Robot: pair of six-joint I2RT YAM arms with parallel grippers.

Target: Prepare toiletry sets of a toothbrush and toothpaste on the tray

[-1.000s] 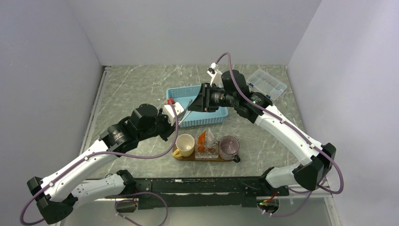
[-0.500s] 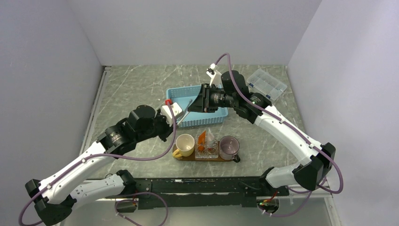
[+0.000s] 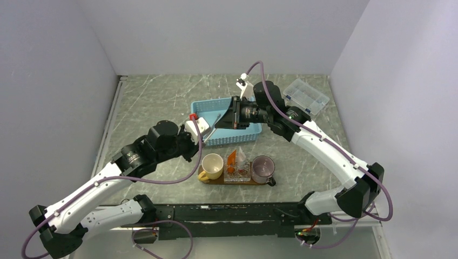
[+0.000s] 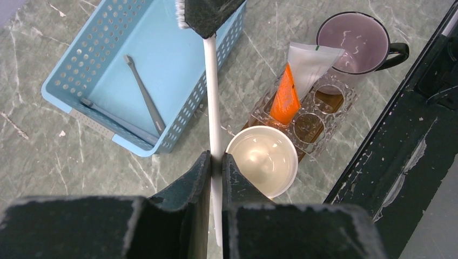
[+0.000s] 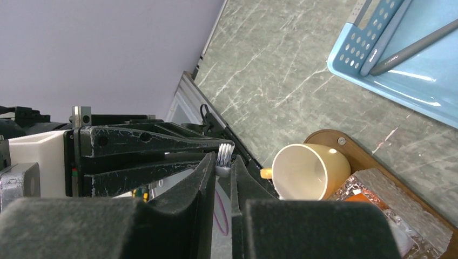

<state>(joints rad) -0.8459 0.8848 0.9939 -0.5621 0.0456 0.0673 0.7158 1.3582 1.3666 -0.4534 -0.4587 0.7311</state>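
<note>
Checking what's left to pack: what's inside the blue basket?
A grey toothbrush and a blue-grey toothbrush lie on the basket floor. The right gripper, closed on the white toothbrush, covers one corner, so anything there cannot be seen.

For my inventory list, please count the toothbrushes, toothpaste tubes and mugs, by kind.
Toothbrushes: 3 (white toothbrush, grey toothbrush, blue-grey toothbrush)
Toothpaste tubes: 2 (orange tube, white tube)
Mugs: 2 (cream mug, purple mug)
Total: 7

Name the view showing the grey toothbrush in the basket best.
Left wrist: the grey toothbrush lies whole on the floor of the basket. Right wrist catches only part of it; in top external I cannot make it out.
</note>
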